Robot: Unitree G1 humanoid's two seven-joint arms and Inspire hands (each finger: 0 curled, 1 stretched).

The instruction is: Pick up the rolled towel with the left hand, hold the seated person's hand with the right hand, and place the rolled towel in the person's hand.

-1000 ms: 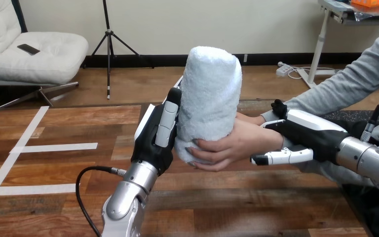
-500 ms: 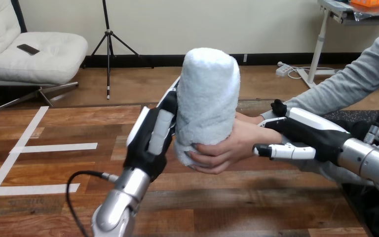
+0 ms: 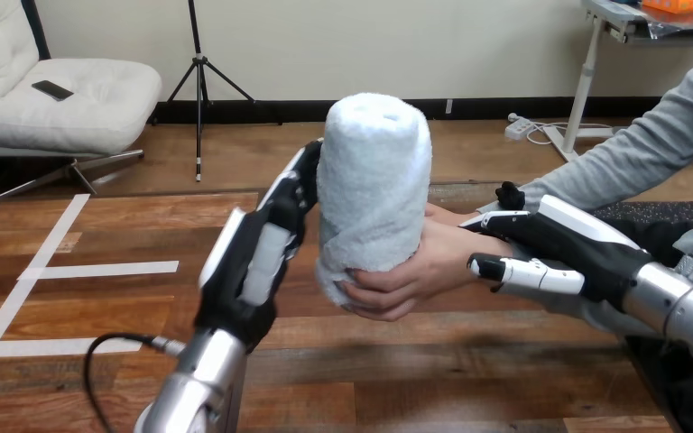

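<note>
We see the rolled towel (image 3: 374, 180) upright over the desk (image 3: 99, 234), its base gripped by the person's hand (image 3: 406, 271). The left hand (image 3: 253, 262) lays straight fingers along it; the right hand (image 3: 577, 248) is at the person's wrist (image 3: 474, 242) with open fingers.

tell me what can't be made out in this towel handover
Head view:
- Whether the left hand touches the rolled towel: its palm side faces away.
- Whether the right hand touches the person's wrist: that side is hidden behind the robot's own hand.
- The rolled towel's lower end: covered by the person's hand.
- The person's arm: cut off by the right edge.
</note>
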